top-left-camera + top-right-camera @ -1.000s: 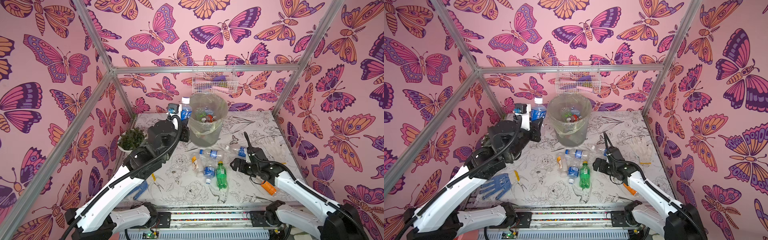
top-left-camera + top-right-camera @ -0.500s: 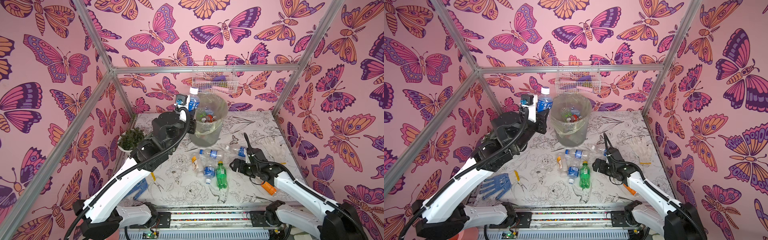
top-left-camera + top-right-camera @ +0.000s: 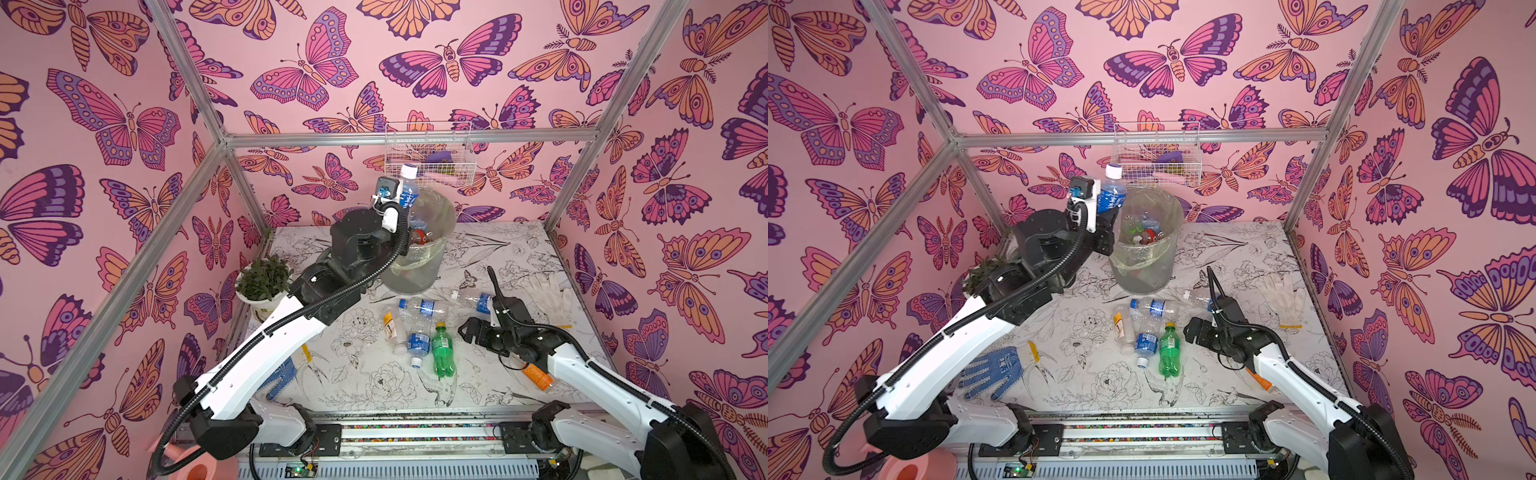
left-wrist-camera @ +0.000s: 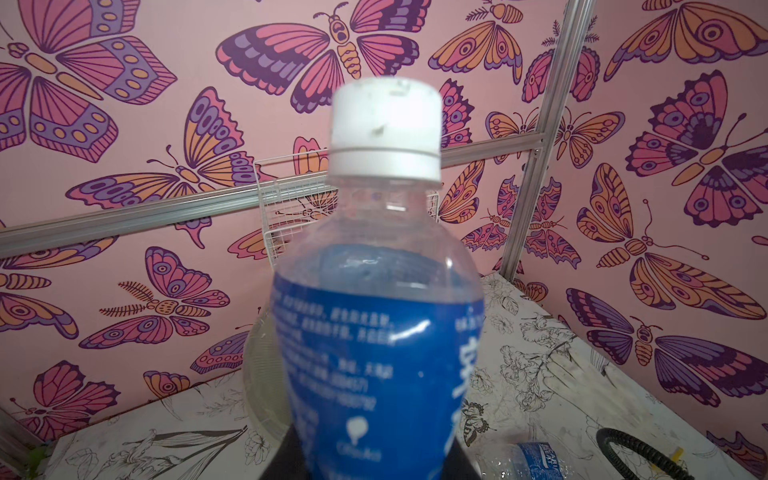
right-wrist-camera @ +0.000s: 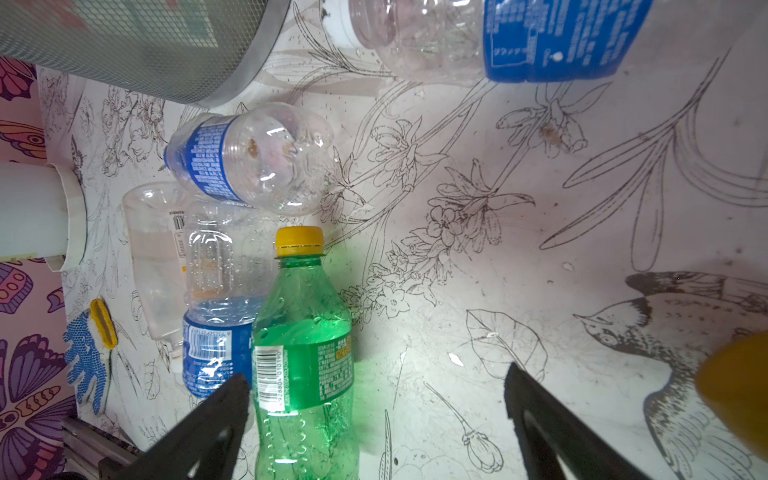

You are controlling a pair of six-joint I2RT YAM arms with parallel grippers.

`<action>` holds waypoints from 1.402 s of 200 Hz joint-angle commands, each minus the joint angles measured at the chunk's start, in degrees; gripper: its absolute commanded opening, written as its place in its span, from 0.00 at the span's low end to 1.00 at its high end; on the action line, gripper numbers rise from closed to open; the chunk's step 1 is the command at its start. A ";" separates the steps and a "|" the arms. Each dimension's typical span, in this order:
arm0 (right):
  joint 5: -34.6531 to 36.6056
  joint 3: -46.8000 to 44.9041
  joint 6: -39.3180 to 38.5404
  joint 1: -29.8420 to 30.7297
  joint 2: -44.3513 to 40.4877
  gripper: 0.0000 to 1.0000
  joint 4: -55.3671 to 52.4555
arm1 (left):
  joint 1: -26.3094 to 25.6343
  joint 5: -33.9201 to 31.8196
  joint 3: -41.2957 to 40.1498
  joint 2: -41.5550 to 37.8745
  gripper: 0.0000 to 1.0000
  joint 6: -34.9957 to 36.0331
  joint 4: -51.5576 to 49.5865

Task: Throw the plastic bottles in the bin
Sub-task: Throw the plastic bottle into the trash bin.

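Observation:
My left gripper is shut on a clear plastic bottle with a blue label and white cap. It holds the bottle upright, high beside the left rim of the bin. That bottle fills the left wrist view. The bin holds several bottles. My right gripper is open low over the table. A green bottle with a yellow cap lies on the table in front of its fingers. Blue-labelled bottles lie next to the green bottle.
A white flowerpot stands at the left under my left arm. A wire basket hangs on the back wall above the bin. A blue glove, a white glove and an orange bottle lie on the table.
My left arm has lifted the blue-labelled bottle up and to the right, to the bin's rim. My right arm has hardly moved.

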 commanded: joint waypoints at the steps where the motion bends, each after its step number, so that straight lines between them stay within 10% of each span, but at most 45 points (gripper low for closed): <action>1: 0.04 -0.18 0.62 0.55 -0.56 0.97 0.27 | -0.14 0.95 2.47 1.73 0.00 1.15 2.63; 86: 0.32 -0.73 0.88 0.50 -3.35 0.97 -0.97 | 7.75 8.02 7.56 14.08 0.00 -4.90 0.93; 91: 0.36 -0.74 0.88 0.50 -3.59 0.97 -1.07 | 8.45 8.68 8.18 15.08 0.17 -5.29 0.02; 101: 0.31 -0.88 0.88 0.50 -3.94 0.97 -1.26 | 9.78 9.56 12.20 17.98 1.00 -7.21 -5.14; 280: -0.01 -1.09 1.28 0.51 -3.78 0.97 -0.83 | 9.97 9.20 15.45 15.40 0.98 -9.34 -9.74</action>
